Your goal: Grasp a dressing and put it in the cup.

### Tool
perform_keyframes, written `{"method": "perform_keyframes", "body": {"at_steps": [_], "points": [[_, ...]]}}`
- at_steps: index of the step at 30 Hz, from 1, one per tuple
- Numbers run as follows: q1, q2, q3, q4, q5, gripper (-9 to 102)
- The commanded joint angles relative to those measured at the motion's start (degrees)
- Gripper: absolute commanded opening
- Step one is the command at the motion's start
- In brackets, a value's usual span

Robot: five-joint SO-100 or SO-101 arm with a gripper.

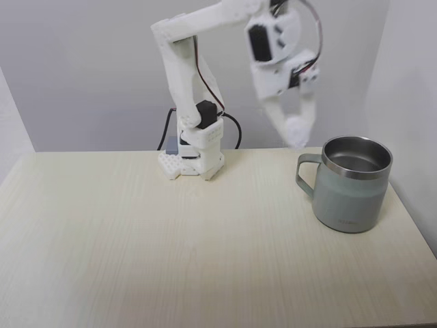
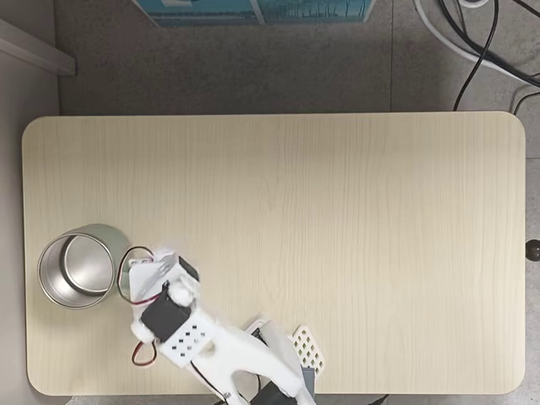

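The pale green cup [image 1: 348, 201] stands upright at the right of the table in a fixed view, handle to the left, its steel inside bare. My white gripper [image 1: 297, 128] hangs in the air just left of the cup's rim and a little above it, shut on the dressing [image 1: 298, 133], a small white roll between its fingertips. Seen from above in a fixed view, the gripper [image 2: 153, 270] sits right beside the cup [image 2: 40, 270], on its right; the roll is hard to tell from the white fingers there.
The arm's base [image 1: 191, 156] is fixed at the table's back edge with black cables behind it. Walls close in at the back and right. The wooden table top [image 2: 337, 228] stretches wide and bare. Cables [image 2: 481, 42] lie on the floor beyond it.
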Motion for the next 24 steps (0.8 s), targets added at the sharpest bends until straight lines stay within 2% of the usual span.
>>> {"method": "perform_keyframes", "body": {"at_steps": [1,13,21,24], "points": [[-2.5,3.6,8.5,0.6,2.3,0],[-8.7,25.9,30.8,1.0,7.9,0],[-10.8,32.4,34.8,0.7,9.5,0],[-10.8,32.7,35.0,0.5,9.8,6]]}}
